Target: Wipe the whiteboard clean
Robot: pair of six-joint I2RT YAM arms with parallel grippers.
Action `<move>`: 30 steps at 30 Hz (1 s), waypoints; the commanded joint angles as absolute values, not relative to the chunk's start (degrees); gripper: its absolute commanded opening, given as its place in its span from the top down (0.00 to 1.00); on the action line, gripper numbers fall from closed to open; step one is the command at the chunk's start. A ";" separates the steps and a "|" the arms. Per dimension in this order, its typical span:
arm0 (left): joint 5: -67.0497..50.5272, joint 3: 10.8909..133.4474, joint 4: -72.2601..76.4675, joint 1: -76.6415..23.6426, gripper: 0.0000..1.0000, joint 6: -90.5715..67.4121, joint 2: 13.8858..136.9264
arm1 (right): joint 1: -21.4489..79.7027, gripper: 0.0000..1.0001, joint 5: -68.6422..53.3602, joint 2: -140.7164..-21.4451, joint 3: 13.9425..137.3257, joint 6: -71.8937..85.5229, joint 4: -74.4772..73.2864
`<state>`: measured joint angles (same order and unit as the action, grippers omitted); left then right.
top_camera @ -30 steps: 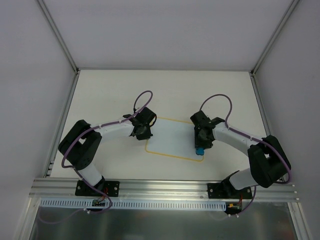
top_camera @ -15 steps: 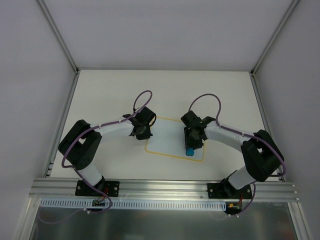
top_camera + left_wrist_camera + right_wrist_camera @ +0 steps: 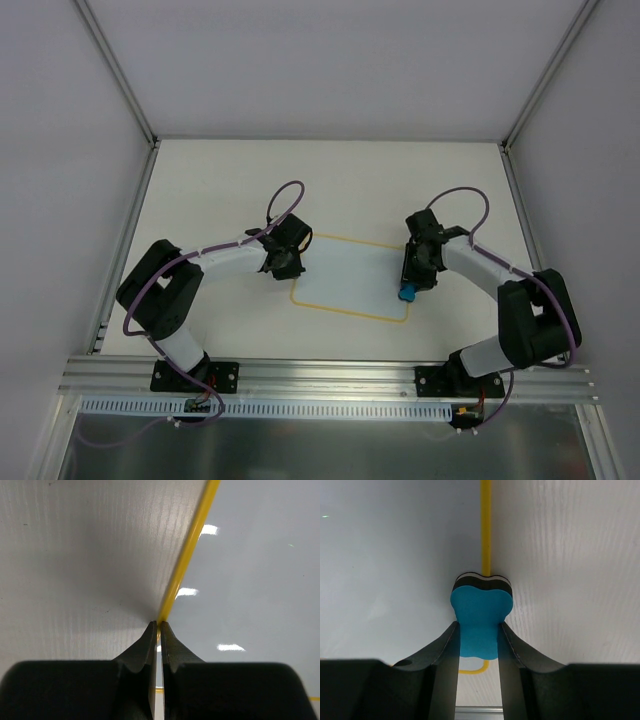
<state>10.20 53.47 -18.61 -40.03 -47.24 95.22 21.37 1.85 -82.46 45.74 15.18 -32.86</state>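
The small flat white board with the thin yellow rim is lying on the pale table, its long side running from 9 to 3 o'clock. The right gripper is standing partly open, squeezing a little blue foam eraser block on the board's 3 o'clock rim, so the white is stretching toward 9 o'clock from it. The left gripper is squeezed tight on nothing, its tips sitting at the 9 o'clock rim.
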 commanded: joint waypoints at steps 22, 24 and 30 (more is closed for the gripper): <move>10.37 50.18 -25.40 -39.37 0.99 -46.14 93.17 | 8.47 1.00 4.83 -101.52 70.76 8.26 -35.86; 10.11 51.32 -25.40 -39.37 0.96 -45.79 92.12 | 3.64 1.00 5.19 -99.76 69.70 7.30 -35.77; 10.11 54.31 -25.75 -39.29 0.90 -44.30 90.70 | -5.35 0.99 4.14 -98.96 67.94 5.98 -36.12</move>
<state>9.87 52.38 -21.85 -40.01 -46.39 92.86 -3.29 4.38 -100.92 68.42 7.73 -34.68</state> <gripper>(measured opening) 0.095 0.347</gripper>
